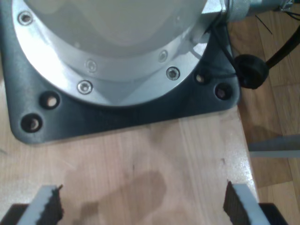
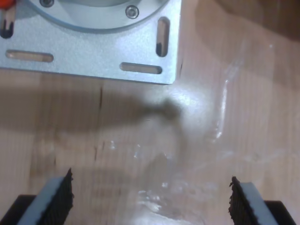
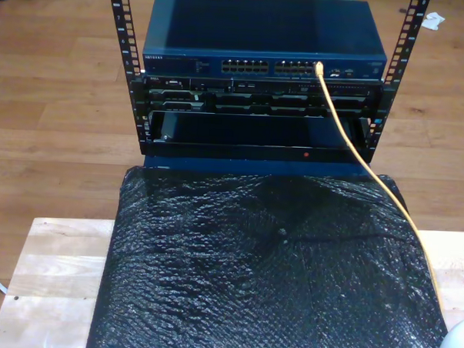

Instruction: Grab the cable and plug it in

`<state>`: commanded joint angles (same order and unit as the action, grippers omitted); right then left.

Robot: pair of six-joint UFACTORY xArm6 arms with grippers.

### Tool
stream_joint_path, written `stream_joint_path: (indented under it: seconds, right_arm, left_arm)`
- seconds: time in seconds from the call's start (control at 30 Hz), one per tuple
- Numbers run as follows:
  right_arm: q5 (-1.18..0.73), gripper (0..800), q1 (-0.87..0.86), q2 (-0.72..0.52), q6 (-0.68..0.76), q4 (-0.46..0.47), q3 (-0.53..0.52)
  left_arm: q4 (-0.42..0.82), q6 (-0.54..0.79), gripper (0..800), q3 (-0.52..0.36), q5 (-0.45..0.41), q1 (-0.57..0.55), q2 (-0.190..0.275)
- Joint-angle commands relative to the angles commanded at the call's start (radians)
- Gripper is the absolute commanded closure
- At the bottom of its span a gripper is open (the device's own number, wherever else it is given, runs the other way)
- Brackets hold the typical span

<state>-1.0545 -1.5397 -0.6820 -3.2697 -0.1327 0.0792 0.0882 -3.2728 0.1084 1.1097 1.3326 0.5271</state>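
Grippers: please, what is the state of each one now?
My first gripper: open, holding nothing.
My second gripper: open, holding nothing.

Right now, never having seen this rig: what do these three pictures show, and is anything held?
I am two robot arms, each ending in a two-fingered hand with a camera on it. The first wrist view looks along my first hand. Its jaws are open and empty above a pale wooden tabletop, facing a round silver arm base. The second wrist view shows my second hand, also open and empty, near a silver slotted mounting plate. The exterior view is shot from off the arms. A crinkled black plastic sheet covers the table, and beyond it is a blue network switch. A thin yellow-orange cable runs from the switch's front toward the exterior view's lower right.
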Motion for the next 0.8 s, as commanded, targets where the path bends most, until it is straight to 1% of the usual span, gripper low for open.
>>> stream_joint_path:
  seconds: [0.17,0.33,0.6,0.7,0.8]
  right_arm:
    - [0.038,7,-0.002,0.005,-0.06,-0.002,-0.026]
    - [0.046,8,-0.005,0.031,-0.084,-0.003,-0.028]
    - [0.104,9,-0.008,0.051,-0.172,-0.008,-0.046]
    - [0.149,9,-0.009,0.048,-0.176,-0.009,-0.061]
    - [0.155,8,-0.011,0.046,-0.175,-0.009,-0.063]
  left_arm:
    - [0.0,0.0,0,0.0,0.0,0.0,0.0]
    - [0.0,0.0,0,0.0,0.0,0.0,0.0]
    - [0.0,0.0,0,0.0,0.0,0.0,0.0]
    - [0.0,0.0,0,0.0,0.0,0.0,0.0]
    - [0.0,0.0,0,0.0,0.0,0.0,0.0]
